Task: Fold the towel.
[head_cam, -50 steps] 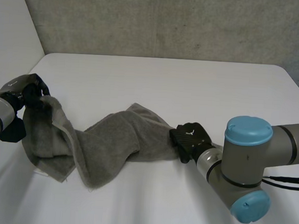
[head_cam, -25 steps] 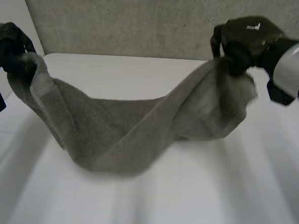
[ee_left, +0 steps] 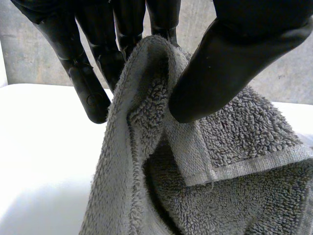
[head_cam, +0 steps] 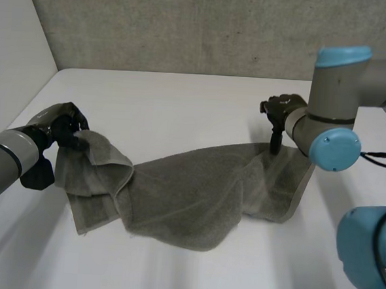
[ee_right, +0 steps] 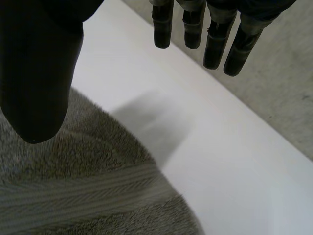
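A grey towel [head_cam: 197,190] lies rumpled across the white table [head_cam: 182,104], spread from left to right. My left hand [head_cam: 61,128] holds its left end raised off the table. In the left wrist view its thumb [ee_left: 234,58] pinches a folded corner of the towel [ee_left: 146,127] against the fingers [ee_left: 88,83]. My right hand [head_cam: 283,114] hangs just above the towel's right end, fingers straight and pointing forward. In the right wrist view its fingers [ee_right: 215,39] and thumb stand apart with nothing between them, and the towel [ee_right: 73,191] lies flat below.
A grey concrete wall [head_cam: 187,26] runs behind the table's far edge, and a white wall [head_cam: 16,42] stands at the left. My right arm's elbow [head_cam: 334,146] hangs over the table's right side. Bare table lies in front of and behind the towel.
The right hand has let go of the towel's right end, which has dropped onto the table. Both hands have come down from their raised spread; the left still grips its end.
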